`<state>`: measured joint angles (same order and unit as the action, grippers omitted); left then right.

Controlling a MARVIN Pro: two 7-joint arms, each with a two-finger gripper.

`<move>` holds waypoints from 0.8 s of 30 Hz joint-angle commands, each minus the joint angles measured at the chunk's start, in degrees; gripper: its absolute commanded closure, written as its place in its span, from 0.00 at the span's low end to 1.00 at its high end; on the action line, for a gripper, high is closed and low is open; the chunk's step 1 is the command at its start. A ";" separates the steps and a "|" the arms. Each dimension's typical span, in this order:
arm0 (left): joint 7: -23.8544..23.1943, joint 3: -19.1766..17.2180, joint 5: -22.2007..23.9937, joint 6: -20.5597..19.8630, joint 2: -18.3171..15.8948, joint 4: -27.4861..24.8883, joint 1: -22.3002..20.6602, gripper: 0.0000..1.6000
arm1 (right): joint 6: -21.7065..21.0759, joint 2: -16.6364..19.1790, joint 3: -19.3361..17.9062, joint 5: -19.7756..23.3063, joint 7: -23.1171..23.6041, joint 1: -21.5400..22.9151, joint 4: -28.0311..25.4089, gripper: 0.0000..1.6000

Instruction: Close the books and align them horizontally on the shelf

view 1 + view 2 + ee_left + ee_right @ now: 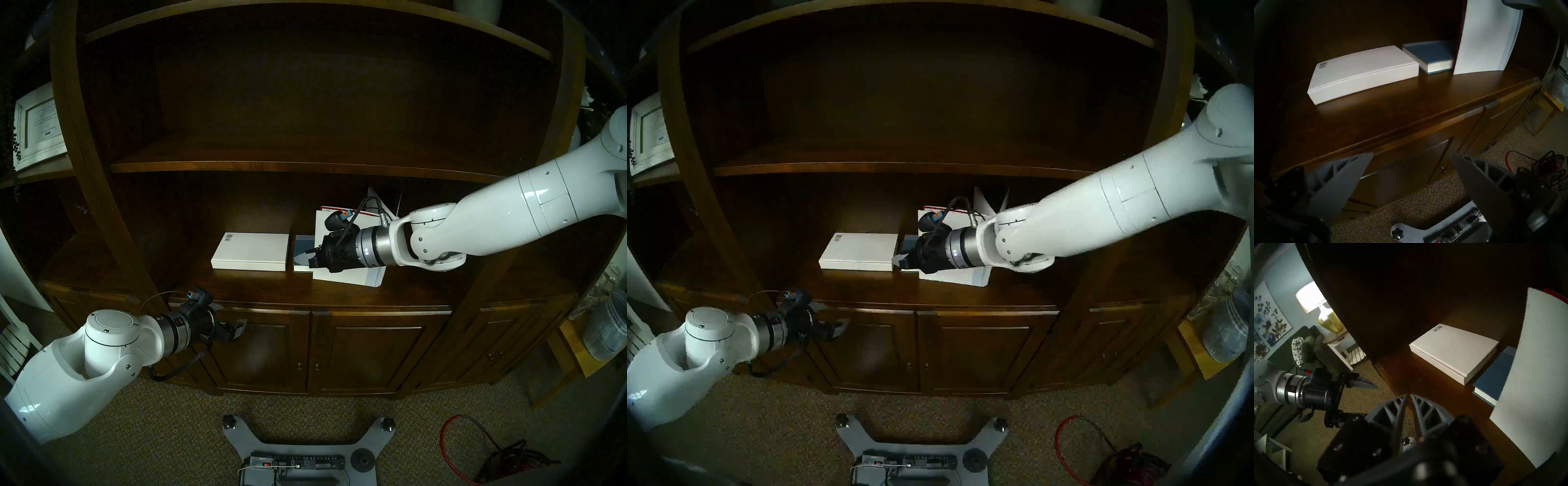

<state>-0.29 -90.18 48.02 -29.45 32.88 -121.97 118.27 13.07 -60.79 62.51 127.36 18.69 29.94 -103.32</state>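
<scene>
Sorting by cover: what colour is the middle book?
Blue, clearest in the left wrist view.

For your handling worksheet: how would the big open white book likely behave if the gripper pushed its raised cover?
The big white book has its cover standing up, so a push would probably swing it shut. Its smooth shelf suggests the book may slide instead.

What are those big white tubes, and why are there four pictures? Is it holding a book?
Those are a robot's two arms, each ending in a gripper. Two pictures come from its head cameras, two from its wrists. On the dark brown wooden shelf lie a white book with a barcode, a blue book, and a larger white book, its red-edged cover standing open. The left gripper is open and empty. The right gripper, over the books, is shut, holding nothing.
</scene>
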 commanded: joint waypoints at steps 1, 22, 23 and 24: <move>0.05 -0.83 0.04 0.55 0.06 -0.89 -0.86 0.00 | 3.93 -2.96 -2.11 -0.78 -5.48 0.66 -1.77 0.72; 0.05 -0.84 0.04 0.55 0.06 -0.89 -0.86 0.00 | 10.60 -9.37 -4.74 -1.72 -24.14 0.52 -5.79 0.78; 0.05 -0.84 0.04 0.55 0.06 -0.89 -0.86 0.00 | 10.60 -9.66 -4.98 -1.57 -24.64 0.43 -5.70 0.78; 0.05 -0.84 0.04 0.55 0.06 -0.89 -0.86 0.00 | 10.68 -9.90 -5.18 -1.53 -25.15 0.31 -5.61 0.78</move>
<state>-0.28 -90.18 48.02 -29.45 32.88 -121.97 118.27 21.60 -68.79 59.72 125.79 -3.03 29.06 -109.54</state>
